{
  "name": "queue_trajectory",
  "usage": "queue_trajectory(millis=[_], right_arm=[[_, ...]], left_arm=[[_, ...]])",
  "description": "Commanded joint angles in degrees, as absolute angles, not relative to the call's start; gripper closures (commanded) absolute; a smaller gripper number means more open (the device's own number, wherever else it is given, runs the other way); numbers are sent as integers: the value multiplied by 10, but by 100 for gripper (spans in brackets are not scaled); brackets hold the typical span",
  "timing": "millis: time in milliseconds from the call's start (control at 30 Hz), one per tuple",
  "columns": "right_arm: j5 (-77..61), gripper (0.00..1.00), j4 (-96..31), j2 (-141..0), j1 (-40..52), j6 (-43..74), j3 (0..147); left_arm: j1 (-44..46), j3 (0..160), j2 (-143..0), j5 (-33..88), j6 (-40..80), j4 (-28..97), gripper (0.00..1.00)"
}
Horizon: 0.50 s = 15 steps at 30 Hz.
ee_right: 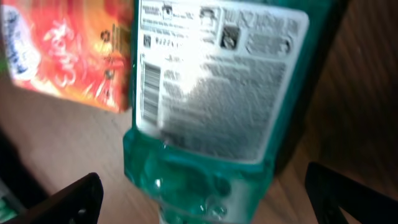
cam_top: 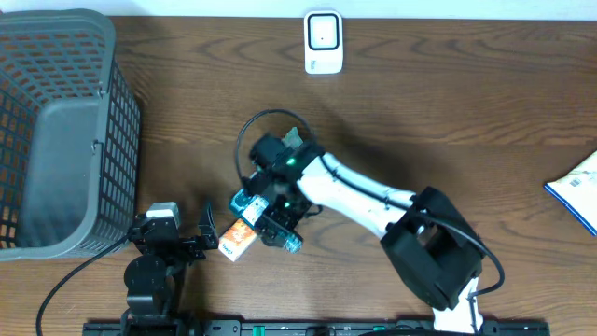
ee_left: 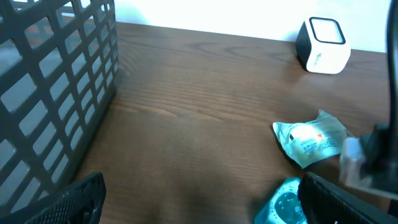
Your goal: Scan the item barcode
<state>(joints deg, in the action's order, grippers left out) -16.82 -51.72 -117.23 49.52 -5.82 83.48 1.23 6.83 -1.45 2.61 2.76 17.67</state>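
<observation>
Your right gripper [ee_right: 204, 180] hangs over the teal bottle [cam_top: 243, 201], which lies on its side on the wooden table [cam_top: 448, 103] near the front edge, a little left of centre. In the right wrist view the two fingers stand wide on either side of the bottle, with a gap showing at each. The jaws are spread and nothing is clamped. The bottle's white label faces that camera, and a small barcode sits along the label's left edge, though the print is blurred.

An orange packet [cam_top: 238, 240] lies just beside the bottle, on the side toward your left arm. You cannot tell from these views whether the two touch. A silvery teal pouch [ee_left: 311, 140] rests flat on the table beyond the bottle, toward the scanner [cam_top: 324, 42]. The white scanner stands upright at the far edge — well apart from the bottle and from both arms.

Your left gripper [ee_left: 202, 186] sits low at the front left, between the dark mesh basket [cam_top: 121, 112] and the orange packet. Its jaws are spread wide and hold nothing — bare wood shows between the fingers, with the end of the teal bottle beside the right one.
</observation>
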Motion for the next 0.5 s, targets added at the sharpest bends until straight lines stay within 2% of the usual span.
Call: queue_trajectory(millis=[0, 167, 233, 267, 300, 467], right_arm=[[-84, 1, -503, -1165, 510, -6, 828], [-76, 2, -464, -1176, 523, 22, 808], [-59, 14, -460, -1176, 519, 39, 804], [-53, 16, -460, -1176, 516, 43, 804], [-52, 23, -460, -1176, 511, 43, 804], [-29, 36, -468, -1176, 494, 53, 804]], left_arm=[[13, 55, -14, 21, 22, 179, 2], [13, 55, -14, 21, 22, 179, 2], [13, 55, -14, 21, 22, 179, 2], [13, 55, -14, 21, 22, 179, 2], [13, 55, -14, 21, 22, 179, 2], [13, 55, -14, 21, 22, 179, 2]])
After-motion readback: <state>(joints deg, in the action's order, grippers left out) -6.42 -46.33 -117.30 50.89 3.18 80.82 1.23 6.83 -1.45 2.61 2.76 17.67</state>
